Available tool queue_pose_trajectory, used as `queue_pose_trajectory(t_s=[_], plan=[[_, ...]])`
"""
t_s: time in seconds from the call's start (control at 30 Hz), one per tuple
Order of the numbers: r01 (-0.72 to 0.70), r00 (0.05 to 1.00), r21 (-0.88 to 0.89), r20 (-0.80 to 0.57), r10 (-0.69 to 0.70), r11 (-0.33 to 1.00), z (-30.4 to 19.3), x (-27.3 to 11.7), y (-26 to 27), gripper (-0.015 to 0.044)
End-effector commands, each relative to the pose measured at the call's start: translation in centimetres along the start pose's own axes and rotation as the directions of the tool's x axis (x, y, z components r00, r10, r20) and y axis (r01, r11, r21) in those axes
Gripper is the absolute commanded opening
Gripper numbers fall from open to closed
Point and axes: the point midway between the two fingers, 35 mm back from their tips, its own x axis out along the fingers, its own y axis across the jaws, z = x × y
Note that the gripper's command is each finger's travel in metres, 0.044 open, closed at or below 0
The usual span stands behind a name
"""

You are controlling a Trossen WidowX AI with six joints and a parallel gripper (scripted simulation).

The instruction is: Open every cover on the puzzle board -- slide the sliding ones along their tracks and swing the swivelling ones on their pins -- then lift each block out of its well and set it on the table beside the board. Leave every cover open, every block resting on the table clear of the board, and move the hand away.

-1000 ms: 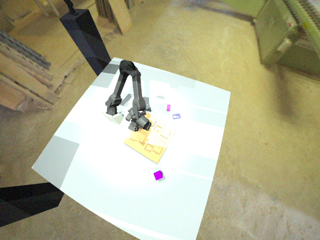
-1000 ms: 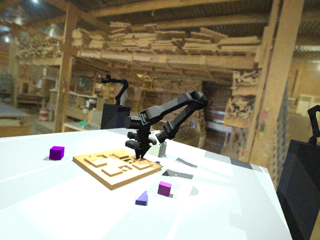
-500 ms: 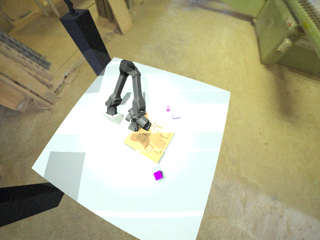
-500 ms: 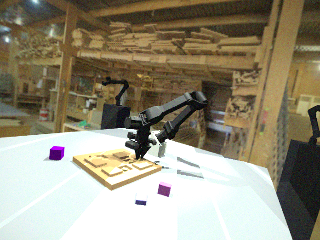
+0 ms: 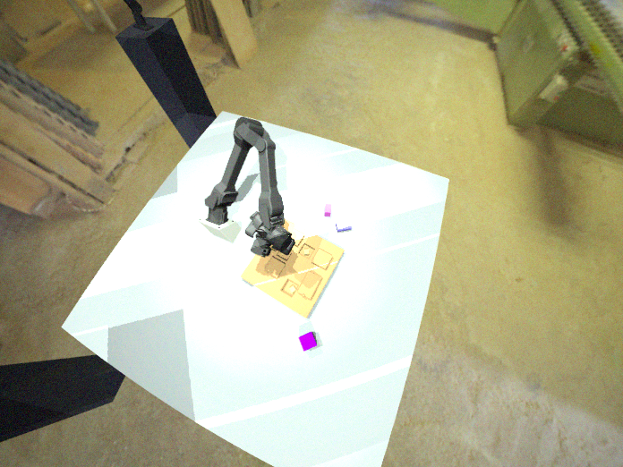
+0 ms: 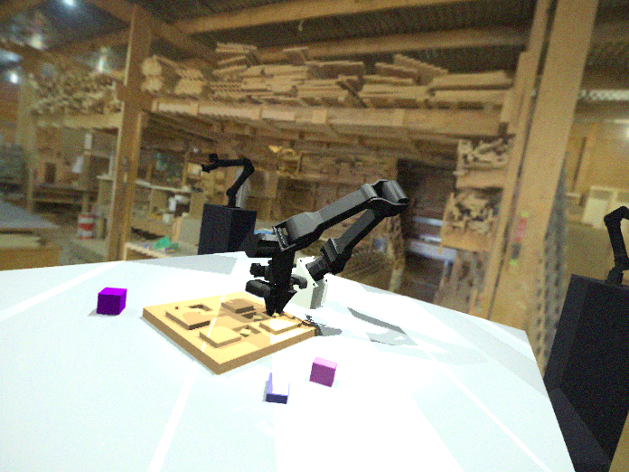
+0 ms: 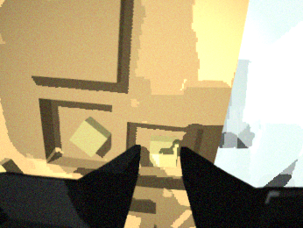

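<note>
Lettering is unreadable; end effector (image 5: 287,249) (image 6: 275,310) (image 7: 160,151) stands partly open above the puzzle board (image 5: 266,282) (image 6: 219,366) (image 7: 162,79).

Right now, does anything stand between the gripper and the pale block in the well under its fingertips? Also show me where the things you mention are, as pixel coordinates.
Nothing visible does: no cover lies over that well (image 7: 166,127), and the pale block (image 7: 163,145) shows between the open gripper's (image 5: 282,242) (image 6: 275,310) (image 7: 160,150) fingertips.

Top looks steeply down; exterior sits low, sideways; wrist peers close.

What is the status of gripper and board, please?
Gripper part-open, over a well. Board: pale yellow blocks still in wells. Nothing seen blocking.
</note>
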Motion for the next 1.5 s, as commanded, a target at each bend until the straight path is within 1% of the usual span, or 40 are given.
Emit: queue_pose_trajectory(t_s=[0.0,0.3,0.5,1.47], plan=[[0.0,1.0,0.0,0.0,0.0,1.0,0.0,0.0,0.0,0.0137],[0.0,1.0,0.0,0.0,0.0,1.0,0.0,0.0,0.0,0.008],[0.0,1.0,0.0,0.0,0.0,1.0,0.0,-0.2,0.0,0.008],[0.003,1.0,0.008,-0.001,-0.003,1.0,0.1,-3.9,-0.1,0.008]])
